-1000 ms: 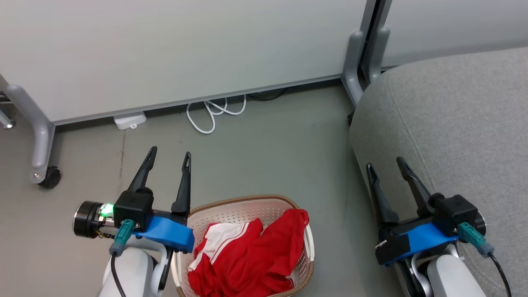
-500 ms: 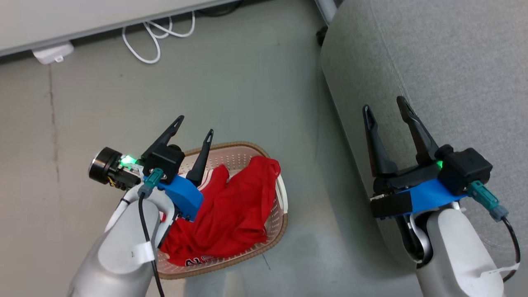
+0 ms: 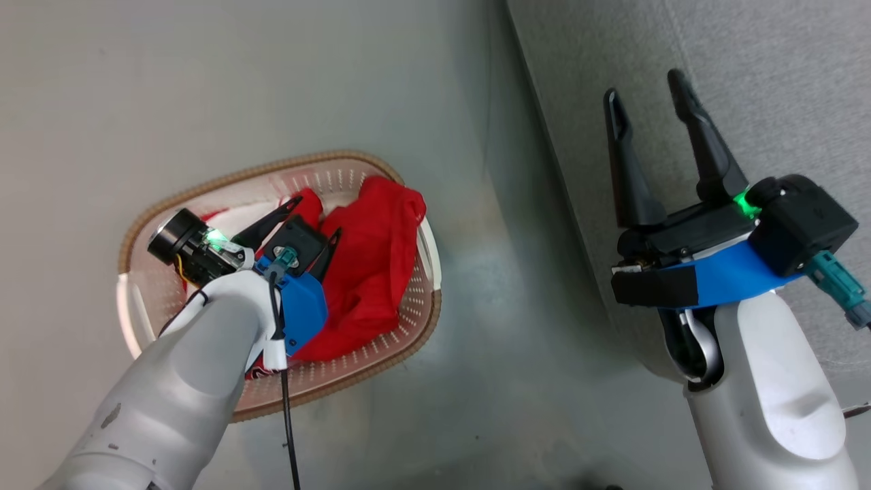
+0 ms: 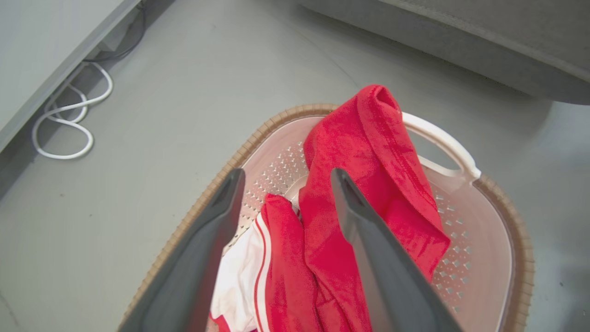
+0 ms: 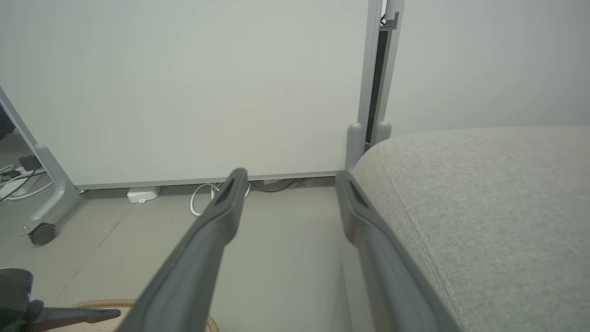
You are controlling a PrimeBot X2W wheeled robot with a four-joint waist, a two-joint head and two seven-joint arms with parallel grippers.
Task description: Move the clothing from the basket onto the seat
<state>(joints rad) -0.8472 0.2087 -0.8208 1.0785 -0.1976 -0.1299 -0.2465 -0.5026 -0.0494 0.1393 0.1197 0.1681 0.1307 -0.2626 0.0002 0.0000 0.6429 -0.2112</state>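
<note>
Lying crumpled in the perforated cream basket (image 3: 326, 158) at centre left, the soft red clothing (image 3: 371, 252) sits under the left gripper (image 3: 317, 215), jaws spread wide and empty. The grab looks imminent: next, lower and pinch a fold. The right gripper (image 3: 643, 84), equally spread and empty, hangs over the woven grey seat (image 3: 782, 82) at upper right.

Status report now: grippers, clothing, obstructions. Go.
Left gripper open, over the clothing in the basket, nothing gripped. Right gripper open, empty, at the seat edge. Nothing seen blocking between basket and seat.
</note>
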